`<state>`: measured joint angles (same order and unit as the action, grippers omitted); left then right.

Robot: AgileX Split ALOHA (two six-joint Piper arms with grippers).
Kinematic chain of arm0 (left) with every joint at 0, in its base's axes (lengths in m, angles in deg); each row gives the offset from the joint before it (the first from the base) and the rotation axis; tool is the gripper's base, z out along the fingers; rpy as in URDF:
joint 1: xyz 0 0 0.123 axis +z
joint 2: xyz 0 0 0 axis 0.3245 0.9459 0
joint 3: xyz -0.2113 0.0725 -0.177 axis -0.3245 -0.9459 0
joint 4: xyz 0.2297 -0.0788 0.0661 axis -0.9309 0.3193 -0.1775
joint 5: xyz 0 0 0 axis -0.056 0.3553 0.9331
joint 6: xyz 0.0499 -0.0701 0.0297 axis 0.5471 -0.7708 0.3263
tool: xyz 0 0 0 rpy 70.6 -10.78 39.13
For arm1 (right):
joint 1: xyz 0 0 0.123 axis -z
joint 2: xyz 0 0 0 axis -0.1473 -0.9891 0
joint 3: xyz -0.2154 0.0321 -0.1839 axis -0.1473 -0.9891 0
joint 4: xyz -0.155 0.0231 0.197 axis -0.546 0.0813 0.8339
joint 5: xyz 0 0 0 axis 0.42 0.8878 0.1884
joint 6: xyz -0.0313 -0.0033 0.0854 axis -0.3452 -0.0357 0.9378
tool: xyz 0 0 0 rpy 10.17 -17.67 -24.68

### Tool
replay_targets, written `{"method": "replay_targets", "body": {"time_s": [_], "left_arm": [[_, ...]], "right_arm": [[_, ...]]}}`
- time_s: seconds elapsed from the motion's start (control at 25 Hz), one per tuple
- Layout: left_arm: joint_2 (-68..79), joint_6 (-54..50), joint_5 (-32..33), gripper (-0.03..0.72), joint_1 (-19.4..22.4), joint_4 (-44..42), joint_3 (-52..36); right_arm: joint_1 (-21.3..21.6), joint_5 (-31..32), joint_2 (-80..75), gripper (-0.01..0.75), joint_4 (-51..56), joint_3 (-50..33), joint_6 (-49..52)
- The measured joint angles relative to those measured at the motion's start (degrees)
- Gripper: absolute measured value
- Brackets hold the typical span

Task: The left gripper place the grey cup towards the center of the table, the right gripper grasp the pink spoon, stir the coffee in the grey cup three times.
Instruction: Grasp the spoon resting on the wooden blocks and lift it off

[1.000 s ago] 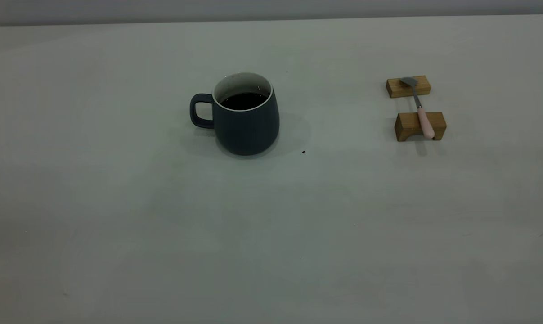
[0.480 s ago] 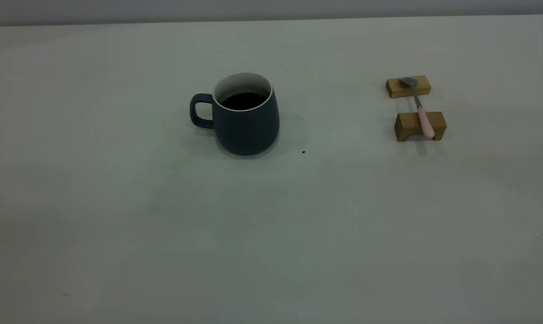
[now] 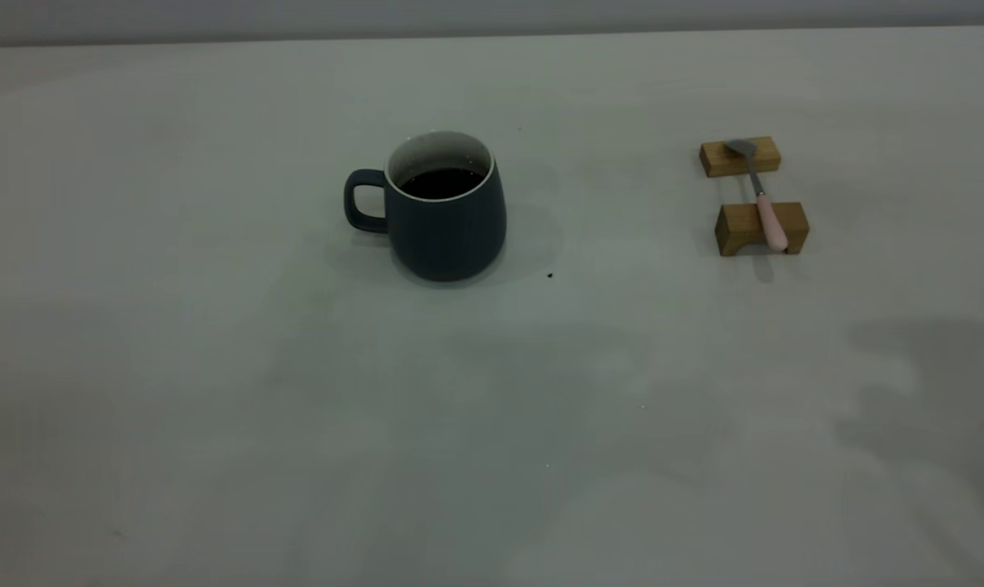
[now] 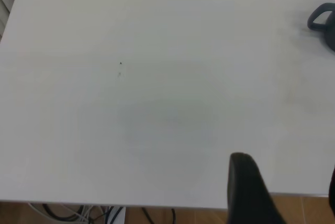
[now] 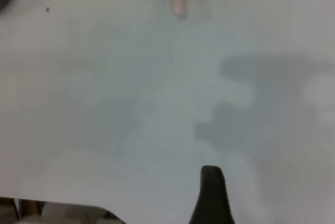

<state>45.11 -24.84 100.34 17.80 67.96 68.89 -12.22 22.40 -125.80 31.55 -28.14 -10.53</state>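
**Table stock: cup, spoon on blocks, both grippers at the near edge**

- The table [image 3: 214,391]: pale grey-white surface, a few tiny dark specks, one speck [image 3: 549,275] just beside the cup's base on the spoon's side.
- The grey cup [image 3: 447,224]: upright, a little left of the table's middle in the exterior view, toward the far side. Loop handle [image 3: 361,200] turned to the left arm's side. White inner wall and rim. Nothing touching it.
- The coffee [image 3: 442,183]: dark liquid sitting well below the rim.
- The pink spoon [image 3: 770,222]: well to the right of the cup, laid across two wooden blocks. Metal bowl on the far block [image 3: 716,159], pink handle on the near block [image 3: 736,228], handle end overhanging toward the near edge. Ungrasped.
- The left gripper [image 4: 290,190]: not in the exterior view. Its wrist view shows one dark finger [image 4: 248,187] and a sliver of another at the frame edge, set wide apart, holding nothing, above the table's near edge, far from the cup.
- The right gripper [image 5: 212,198]: not in the exterior view. Only one dark finger shows in its wrist view, over the near part of the table, with the spoon's handle ahead; finger spread cannot be told
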Motion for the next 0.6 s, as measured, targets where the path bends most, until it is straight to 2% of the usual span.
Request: {"method": "replay_targets", "body": {"time_s": [0.28,0.6], "left_arm": [[0.0,0.0,0.0,0.446,0.0,0.0,0.0],[0.0,0.0,0.0,0.446,0.0,0.0,0.0]], "right_arm": [[-4.7,-3.1,-28.0,0.650,-0.5,14.4,-1.6],[-6.0,-1.7,-47.5,0.647,-2.2,29.7,-3.6]]}}
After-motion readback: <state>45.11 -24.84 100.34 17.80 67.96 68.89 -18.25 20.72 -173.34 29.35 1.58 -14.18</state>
